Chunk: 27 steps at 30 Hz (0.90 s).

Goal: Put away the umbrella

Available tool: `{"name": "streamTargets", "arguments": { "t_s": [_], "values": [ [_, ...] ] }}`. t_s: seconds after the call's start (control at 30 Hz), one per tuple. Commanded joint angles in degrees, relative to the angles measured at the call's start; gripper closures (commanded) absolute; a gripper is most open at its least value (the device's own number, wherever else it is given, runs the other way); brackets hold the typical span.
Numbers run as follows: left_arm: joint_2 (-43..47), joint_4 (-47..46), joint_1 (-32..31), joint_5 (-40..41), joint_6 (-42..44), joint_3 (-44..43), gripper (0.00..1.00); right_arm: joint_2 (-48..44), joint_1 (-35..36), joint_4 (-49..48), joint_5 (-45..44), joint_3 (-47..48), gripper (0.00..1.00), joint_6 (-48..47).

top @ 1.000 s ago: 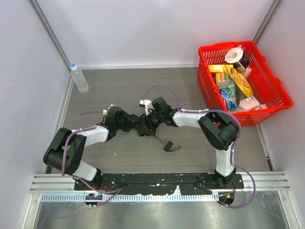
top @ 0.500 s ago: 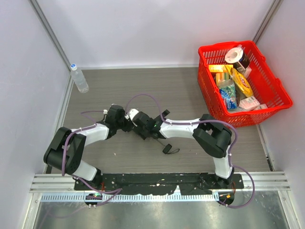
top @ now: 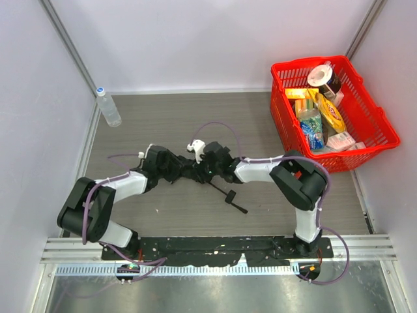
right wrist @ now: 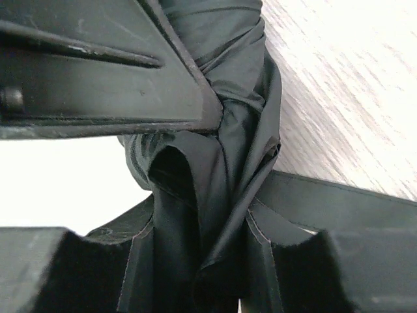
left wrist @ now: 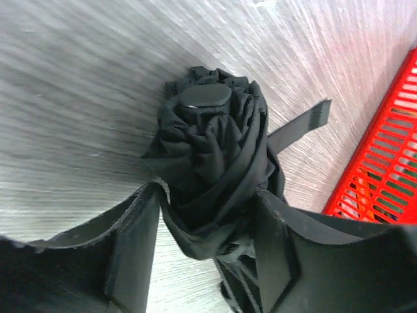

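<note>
The black umbrella (top: pixel 193 171) is folded into a tight bundle at the table's middle, between both grippers. Its thin shaft and handle (top: pixel 229 196) stick out toward the front right. My left gripper (top: pixel 176 169) is opening around the bundle on the left; in the left wrist view the twisted fabric (left wrist: pixel 212 163) sits between my fingers (left wrist: pixel 133 241), cap end up, a strap (left wrist: pixel 306 120) hanging off to the right. My right gripper (top: pixel 210 168) is shut on the bundle from the right; the right wrist view shows bunched fabric (right wrist: pixel 221 189) pinched between the pads (right wrist: pixel 140 261).
A red basket (top: pixel 376 140) full of groceries stands at the back right; its wall shows in the left wrist view (left wrist: pixel 384 176). A water bottle (top: pixel 108 107) stands at the back left by the wall.
My right gripper swung left over the bundle, then back right, and now grips it beside the left gripper. The handle end shifted and the shaft now lies straight toward the front right.
</note>
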State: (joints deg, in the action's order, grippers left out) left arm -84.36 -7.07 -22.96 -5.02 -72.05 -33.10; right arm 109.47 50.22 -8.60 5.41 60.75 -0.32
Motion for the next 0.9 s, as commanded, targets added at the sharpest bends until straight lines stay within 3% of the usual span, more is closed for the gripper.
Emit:
{"name": "streamTargets", "arguments": {
  "t_s": [0.0, 0.03, 0.1, 0.2, 0.4, 0.5, 0.57, 0.63, 0.7, 0.8, 0.87],
  "values": [
    [0.33, 14.98, -0.86, 2.90, 4.99, 5.77, 0.36, 7.85, -4.15, -10.19, 28.66, -5.90, 0.99, 8.75],
    [0.86, 15.15, -0.94, 3.52, 5.43, 5.77, 0.20, 9.17, -4.77, -13.43, 32.87, -6.08, 0.99, 11.28],
    [1.39, 15.33, -0.86, 4.13, 6.39, 5.59, 0.12, 11.63, -6.62, -19.39, 40.51, -6.79, 0.99, 16.10],
    [0.69, 15.42, -0.86, 4.58, 7.18, 5.77, 0.09, 14.71, -8.99, -29.52, 47.66, -8.01, 0.99, 25.07],
    [-3.70, 13.49, -0.77, 8.35, 9.12, 6.73, 0.16, 19.72, -10.84, -48.95, 55.13, -8.90, 0.99, 41.34],
    [-4.50, 12.70, -0.77, 9.58, 10.44, 7.00, 0.27, 23.49, -12.07, -57.99, 58.04, -8.11, 0.99, 50.21],
    [-4.50, 12.43, -0.77, 10.02, 11.93, 6.91, 0.39, 24.39, -12.42, -59.78, 59.28, -8.02, 0.99, 52.52],
    [-4.06, 12.26, -0.86, 10.20, 12.90, 7.09, 0.54, 23.77, -12.60, -57.07, 59.01, -8.11, 0.99, 50.52],
    [-3.54, 11.82, -0.77, 10.03, 13.42, 7.17, 0.67, 21.76, -12.51, -46.47, 57.79, -7.49, 0.99, 43.59],
    [-3.45, 11.64, -0.77, 9.41, 13.25, 7.09, 0.95, 17.99, -12.34, -21.64, 52.27, -4.77, 0.99, 25.97],
    [-3.62, 11.29, -0.77, 8.80, 12.99, 7.17, 0.99, 16.92, -12.16, -8.79, 47.78, -1.79, 0.99, 18.12]
  ]
}}
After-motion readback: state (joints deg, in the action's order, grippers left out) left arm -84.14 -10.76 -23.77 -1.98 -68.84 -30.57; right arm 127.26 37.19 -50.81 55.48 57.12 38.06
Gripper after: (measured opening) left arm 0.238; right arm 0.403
